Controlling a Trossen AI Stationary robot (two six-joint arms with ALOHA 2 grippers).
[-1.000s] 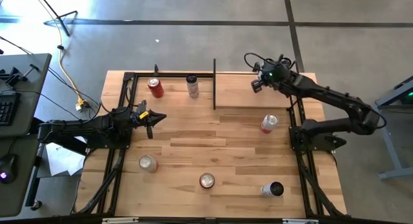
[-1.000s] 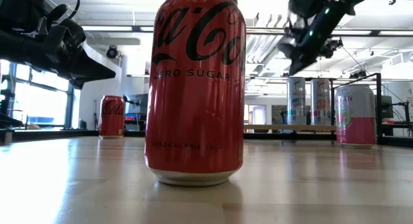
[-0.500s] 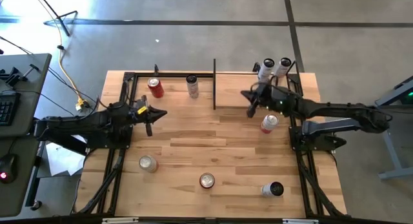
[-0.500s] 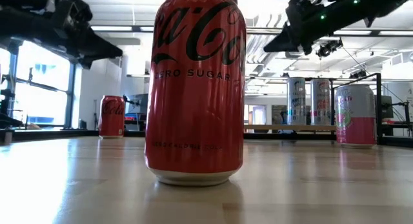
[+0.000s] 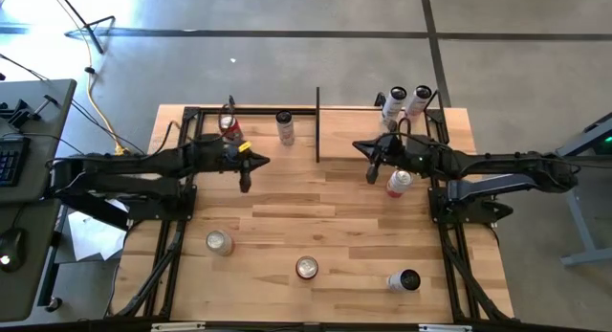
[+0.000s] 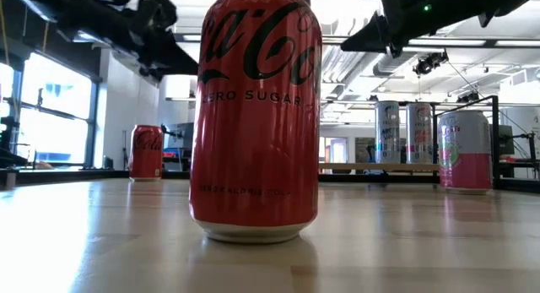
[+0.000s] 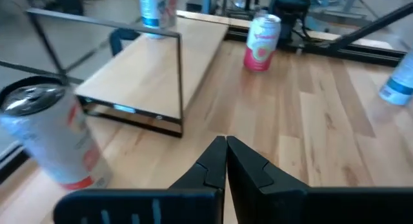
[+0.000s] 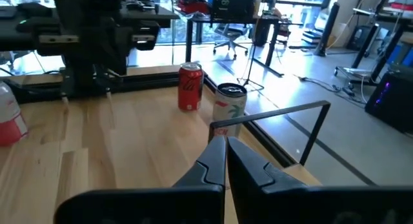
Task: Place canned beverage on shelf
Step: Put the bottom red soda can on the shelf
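You see the right claw (image 5: 371, 172) now back off the shelf (image 5: 359, 133). A second ago it hung over the plank's far end, and it has since pulled away, clenched and carrying nothing. That retreat uncovers two white cans on the shelf (image 5: 394, 100), standing upright and side by side beyond the right claw, at the end away from the black upright plate (image 5: 317, 121). You can judge one placement finished (the claw is clear of both cans).

The left claw (image 5: 245, 182) has meanwhile swung inward toward the plate, also clenched and empty. My guess is it is heading for its next can.

Your count is eight cans in all. Two are on the shelf and six remain on the table (image 5: 287, 212):
- A pink can (image 5: 398, 182) stands just beside the right claw.
- A red can (image 5: 229, 127) stands behind the left claw, half hidden by its arm.
- A pale can (image 5: 285, 127) stands between the left claw and the plate.
- Two silver-topped cans (image 5: 219, 241) stand on the near side, well apart from both claws.
- One can stands upright at the near corner on the right claw's side.

There is one shelf and there are two arms.
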